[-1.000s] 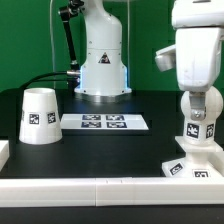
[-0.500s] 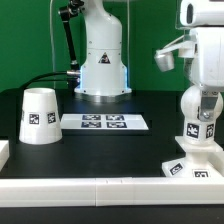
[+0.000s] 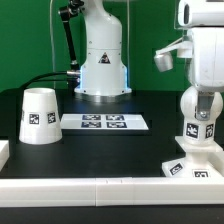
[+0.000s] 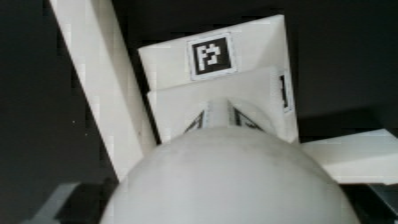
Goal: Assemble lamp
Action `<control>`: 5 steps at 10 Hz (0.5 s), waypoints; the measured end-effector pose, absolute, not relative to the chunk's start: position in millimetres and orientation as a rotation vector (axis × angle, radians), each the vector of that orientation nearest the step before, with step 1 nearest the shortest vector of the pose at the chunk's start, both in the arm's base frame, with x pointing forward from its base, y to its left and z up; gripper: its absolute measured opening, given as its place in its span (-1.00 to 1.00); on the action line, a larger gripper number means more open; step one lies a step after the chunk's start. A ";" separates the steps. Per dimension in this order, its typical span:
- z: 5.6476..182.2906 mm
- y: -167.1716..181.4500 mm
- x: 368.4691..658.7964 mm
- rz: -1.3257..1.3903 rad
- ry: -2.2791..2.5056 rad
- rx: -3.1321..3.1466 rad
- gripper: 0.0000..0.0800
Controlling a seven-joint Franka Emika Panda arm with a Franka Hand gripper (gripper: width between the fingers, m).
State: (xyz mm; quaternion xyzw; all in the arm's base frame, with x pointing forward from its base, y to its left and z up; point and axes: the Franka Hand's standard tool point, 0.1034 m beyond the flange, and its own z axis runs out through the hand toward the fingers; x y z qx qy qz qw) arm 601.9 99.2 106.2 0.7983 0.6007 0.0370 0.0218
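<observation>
The white rounded bulb [image 3: 198, 130], with tags on its side, stands upright on the flat square base [image 3: 196, 166] at the exterior view's lower right. My gripper [image 3: 199, 114] comes down from above and is shut on the bulb's upper part. In the wrist view the bulb [image 4: 222, 170] fills the foreground, with the tagged base [image 4: 214, 62] beneath it. The gripper [image 4: 222, 205] itself is mostly hidden there. The truncated-cone shade [image 3: 40, 115] stands alone at the exterior view's left, far from the gripper.
The marker board [image 3: 104, 122] lies flat in the middle of the black table. The arm's pedestal [image 3: 103, 70] stands behind it. A white border wall [image 3: 100, 186] runs along the front edge and also shows in the wrist view [image 4: 98, 95].
The arm's upper links shifted slightly toward the exterior view's right between the first and second frames. The bulb, base and shade have not moved.
</observation>
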 end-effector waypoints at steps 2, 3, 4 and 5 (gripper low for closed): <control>106.3 95.1 601.7 0.137 1.571 2.685 0.44; 106.3 95.2 602.2 0.151 1.445 2.763 0.44; 106.3 95.8 602.5 0.159 1.270 2.853 0.44; 106.3 96.3 602.8 0.164 1.133 2.916 0.44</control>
